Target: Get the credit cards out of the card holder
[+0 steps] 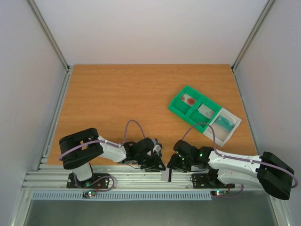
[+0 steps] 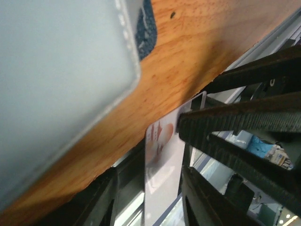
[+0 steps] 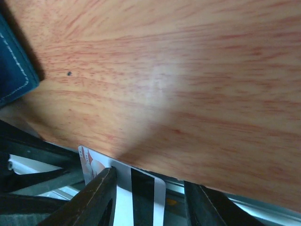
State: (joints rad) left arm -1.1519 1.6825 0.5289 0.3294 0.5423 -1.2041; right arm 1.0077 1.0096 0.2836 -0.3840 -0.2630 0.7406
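Tray [image 1: 177, 98] sits right-rear on table [image 1: 117, 103] (cards [image 1: 190, 100] in its compartments).

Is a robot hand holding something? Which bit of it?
A credit card stands past the table edge, between the left hand and right hand. Whether either hand pinches it, and where, cannot be told.

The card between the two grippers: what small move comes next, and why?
Probably the right gripper should close on the card, to carry it towards the green tray: it is already out of the card holder, between its fingers, and other cards lie in that tray.
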